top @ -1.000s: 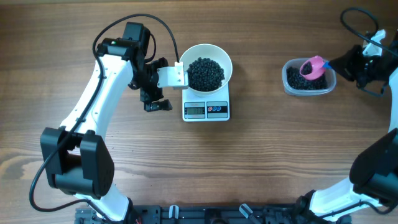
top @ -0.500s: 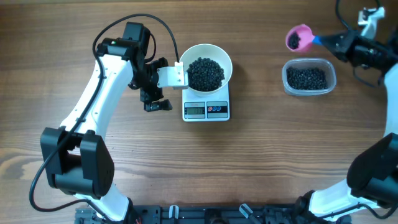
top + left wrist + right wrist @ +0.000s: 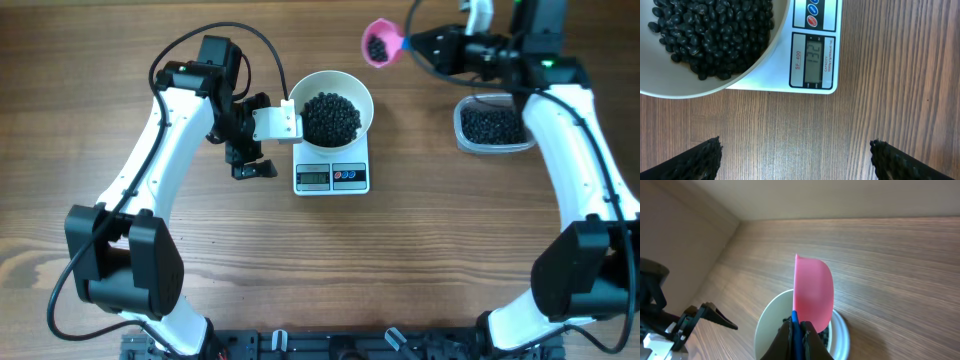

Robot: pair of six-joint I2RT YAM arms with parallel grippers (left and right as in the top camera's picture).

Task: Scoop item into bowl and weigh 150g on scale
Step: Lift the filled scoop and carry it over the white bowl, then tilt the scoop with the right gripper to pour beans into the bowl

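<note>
Overhead, counter: a brown wooden counter (image 3: 450, 250) carries everything.
Overhead, scale: a small flat white rectangular digital scale (image 3: 332, 177) sits mid-counter. On it stands a round smooth white bowl (image 3: 362, 95) heaped with tiny round black beans (image 3: 331, 117).
Overhead, left pincer: the left pincer (image 3: 265, 145) is spread wide just beside the bowl's left rim and holds nothing.
Overhead, right pincer: the right pincer (image 3: 415, 43) is pressed together on the handle of a small pink plastic scoop (image 3: 380, 44). The scoop holds a few beans and is raised just beyond the bowl's far right edge.
Overhead, tub: a clear rounded-rectangular plastic tub (image 3: 462, 125) of more beans stands well right of the scale.
Left wrist, display: the scale's grey display (image 3: 815, 57) reads 132, with the bean-filled bowl (image 3: 670, 90) above it. Both dark fingertips (image 3: 695, 160) stand far apart over bare wood.
Right wrist, scoop: the pink scoop (image 3: 813, 292) is pinched at its handle and hangs in front of the white bowl (image 3: 772, 325).
</note>
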